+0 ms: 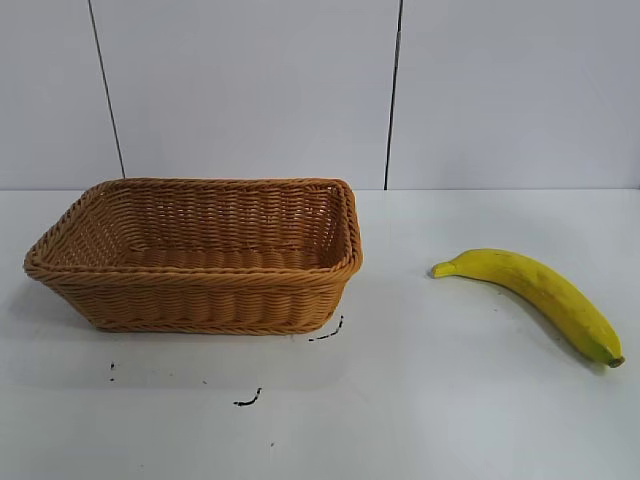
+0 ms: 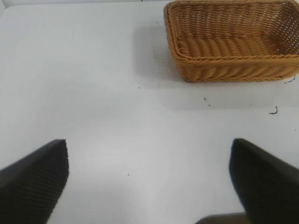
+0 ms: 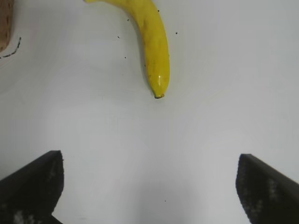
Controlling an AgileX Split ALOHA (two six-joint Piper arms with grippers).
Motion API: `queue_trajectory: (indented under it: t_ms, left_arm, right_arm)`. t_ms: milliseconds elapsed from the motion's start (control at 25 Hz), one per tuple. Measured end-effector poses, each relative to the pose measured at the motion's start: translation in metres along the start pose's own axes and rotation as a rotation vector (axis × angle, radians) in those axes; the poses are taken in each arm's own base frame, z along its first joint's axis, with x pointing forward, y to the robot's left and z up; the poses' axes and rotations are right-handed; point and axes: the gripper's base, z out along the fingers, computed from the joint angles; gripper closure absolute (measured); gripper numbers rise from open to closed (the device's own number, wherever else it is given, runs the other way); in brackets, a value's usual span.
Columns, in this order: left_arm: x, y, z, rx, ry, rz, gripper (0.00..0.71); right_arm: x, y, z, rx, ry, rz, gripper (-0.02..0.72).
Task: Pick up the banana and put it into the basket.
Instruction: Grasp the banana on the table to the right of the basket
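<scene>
— Wicker, tan-brown: we see the basket [image 1: 195, 255] standing on the white desk [image 1: 400, 420], toward the left of the exterior view. Nothing lies inside it, as far as we can see.

— And the banana [image 1: 535, 295]?

— We find it flat on the desk, well apart from the basket, off to the right. Its stem end points toward the basket and its dark tip points away, toward the near right. Nothing touches it.

— Where are our arms?

— Neither one shows in the exterior view. From the left wrist view we see the left tool [image 2: 149, 182] above bare desk, its two dark fingers [image 2: 35, 179] spread wide with nothing between them. The basket [image 2: 233, 42] sits farther off in that view, clear of the fingers.

— And the right side?

— We see the right tool [image 3: 149, 186] spread wide as well, empty, over bare desk. The banana [image 3: 152, 39] lies beyond it, its dark tip turned toward the tool, apart from the fingers [image 3: 32, 184]. A sliver of the basket [image 3: 5, 23] shows at the edge of that view.

— Any marks on the desk?

— We note a few small black scribbles [image 1: 248, 400] near the basket's front.
</scene>
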Motion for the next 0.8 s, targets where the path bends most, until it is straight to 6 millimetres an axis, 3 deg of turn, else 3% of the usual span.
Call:
queue_trajectory:
  t_ms: [280, 800]
  left_arm:
    - [0.000, 0.000, 0.000, 0.000, 0.000, 0.000, 0.017]
    - [0.000, 0.000, 0.000, 0.000, 0.000, 0.000, 0.017]
  right_arm:
    - [-0.023, -0.007, 0.039, -0.012, -0.015, -0.172, 0.013]
    - [-0.038, -0.011, 0.125, -0.078, 0.031, -0.134, 0.013]
